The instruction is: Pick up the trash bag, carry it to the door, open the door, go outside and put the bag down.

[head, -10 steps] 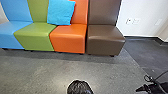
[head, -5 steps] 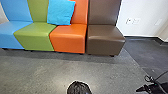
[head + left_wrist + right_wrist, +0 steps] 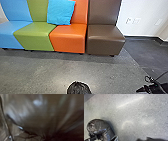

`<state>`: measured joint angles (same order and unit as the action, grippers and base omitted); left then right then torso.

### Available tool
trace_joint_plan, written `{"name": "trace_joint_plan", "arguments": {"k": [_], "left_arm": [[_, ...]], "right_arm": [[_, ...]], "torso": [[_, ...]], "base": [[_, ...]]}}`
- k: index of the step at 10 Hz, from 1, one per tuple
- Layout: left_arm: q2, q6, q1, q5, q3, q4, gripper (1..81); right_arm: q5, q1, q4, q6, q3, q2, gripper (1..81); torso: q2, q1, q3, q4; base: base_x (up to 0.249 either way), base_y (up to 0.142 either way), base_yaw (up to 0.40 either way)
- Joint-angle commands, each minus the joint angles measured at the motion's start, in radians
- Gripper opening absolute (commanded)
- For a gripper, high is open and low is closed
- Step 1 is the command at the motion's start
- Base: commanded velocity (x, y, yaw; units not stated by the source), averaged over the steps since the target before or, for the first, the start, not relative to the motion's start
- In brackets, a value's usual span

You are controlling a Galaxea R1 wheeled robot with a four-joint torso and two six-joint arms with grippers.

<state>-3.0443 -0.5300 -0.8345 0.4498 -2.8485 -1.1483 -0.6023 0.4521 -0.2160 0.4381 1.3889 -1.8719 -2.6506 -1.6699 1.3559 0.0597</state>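
The top of the black trash bag (image 3: 79, 88) shows at the bottom middle of the head view. My right gripper (image 3: 140, 89) is at the lower right there, apart from the bag. In the left wrist view the shiny trash bag (image 3: 37, 116) is very close, its folds drawn together to one gathered spot, where my left gripper is shut on it. The right wrist view has the rounded trash bag (image 3: 97, 125) above the speckled floor, with a dark bar of the left arm running to it. The door is not in these views.
A row of blue, green, orange (image 3: 68, 41) and brown (image 3: 105, 43) seats stands ahead, with a blue pillow (image 3: 60, 12) leaning on the orange one. A white wall (image 3: 142, 12) with outlets rises on the right. Grey floor (image 3: 40, 70) lies before the seats, with darker flooring at the right.
The top of the bag has dropped a little and shifted slightly left in the head view. The seats and my right gripper keep their places.
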Motion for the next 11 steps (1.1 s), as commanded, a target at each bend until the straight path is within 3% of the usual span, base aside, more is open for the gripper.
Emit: {"name": "trace_joint_plan", "arguments": {"k": [1,6,8,11], "left_arm": [[0.02,-0.01,0.057,0.015,-0.019,0.033,1.0],[0.028,-0.024,0.057,0.05,-0.017,0.032,1.0],[0.028,-0.031,0.056,0.053,-0.017,0.033,1.0],[0.036,-0.033,0.056,0.072,-0.017,0.032,1.0]], "right_arm": [[-0.05,-0.092,-0.025,0.001,-0.005,0.055,81.1],[-0.037,-0.054,-0.022,-0.004,-0.005,0.054,81.1],[-0.031,-0.029,-0.02,-0.007,0.005,0.035,81.1],[-0.017,-0.009,-0.022,-0.01,0.011,0.02,81.1]], "torso": [[0.097,0.063,0.0,0.0],[0.275,0.172,0.001,0.0],[0.342,0.211,-0.102,0.0],[0.422,0.262,-0.171,0.0]], "base": [[0.0,0.0,0.0],[0.0,0.0,0.0],[0.0,0.0,0.0],[0.0,0.0,0.0]]}}
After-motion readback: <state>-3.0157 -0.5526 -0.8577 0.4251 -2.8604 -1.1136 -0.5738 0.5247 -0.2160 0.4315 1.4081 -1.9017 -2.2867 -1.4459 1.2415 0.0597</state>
